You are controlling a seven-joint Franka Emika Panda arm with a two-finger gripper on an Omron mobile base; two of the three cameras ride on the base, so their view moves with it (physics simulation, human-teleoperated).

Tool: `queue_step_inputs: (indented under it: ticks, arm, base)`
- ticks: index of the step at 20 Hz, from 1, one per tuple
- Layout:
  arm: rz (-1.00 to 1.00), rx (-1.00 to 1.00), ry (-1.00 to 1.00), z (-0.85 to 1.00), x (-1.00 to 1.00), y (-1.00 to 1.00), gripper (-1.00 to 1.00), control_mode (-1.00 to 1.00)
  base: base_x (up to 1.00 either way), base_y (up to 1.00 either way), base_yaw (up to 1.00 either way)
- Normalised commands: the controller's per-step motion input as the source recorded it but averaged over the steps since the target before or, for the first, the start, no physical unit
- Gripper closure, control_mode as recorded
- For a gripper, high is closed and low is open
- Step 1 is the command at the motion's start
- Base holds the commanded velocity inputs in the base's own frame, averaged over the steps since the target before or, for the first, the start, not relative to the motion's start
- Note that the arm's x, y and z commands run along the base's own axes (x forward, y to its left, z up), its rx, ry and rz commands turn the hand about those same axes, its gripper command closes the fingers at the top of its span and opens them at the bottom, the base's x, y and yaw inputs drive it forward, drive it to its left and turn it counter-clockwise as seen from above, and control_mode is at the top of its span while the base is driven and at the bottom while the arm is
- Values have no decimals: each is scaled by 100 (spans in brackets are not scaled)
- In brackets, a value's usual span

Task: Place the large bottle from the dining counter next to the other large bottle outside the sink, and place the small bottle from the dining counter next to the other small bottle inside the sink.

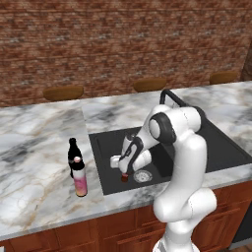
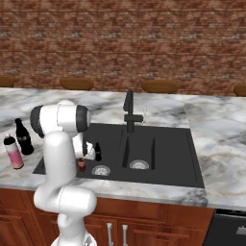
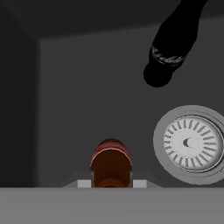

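Red-brown and glossy, the small bottle (image 3: 111, 164) is clamped by its wider body in the claw (image 3: 111, 183), low inside the black sink (image 1: 106, 162), near the round metal drain (image 3: 192, 143) and the other small bottle (image 3: 168, 43). Judged light, rigid, slick and probably breakable; the body is the sound hold. On the marbled counter (image 1: 39, 162) the large bottle (image 1: 79, 178) stands beside the other large bottle (image 1: 73, 152).

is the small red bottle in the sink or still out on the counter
In the sink: the small red-brown bottle stands upright between the fingers, beside the drain.

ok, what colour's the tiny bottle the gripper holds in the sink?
Red-brown small bottle, clearest in the hand view.
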Motion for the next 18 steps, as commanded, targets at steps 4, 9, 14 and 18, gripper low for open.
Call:
queue_step_inputs:
  ticks: [4, 9, 14, 18]
  arm:
    - [0, 0, 0, -33, 5, 0, 100, -100]
    - [-1, 0, 0, -29, 1, 0, 100, -100]
    - [0, 0, 1, -1, 0, 0, 100, -100]
    - [0, 0, 0, 0, 0, 0, 100, -100]
  base:
    - [0, 0, 0]
    - [0, 0, 0]
    - [0, 0, 0]
    - [0, 0, 0]
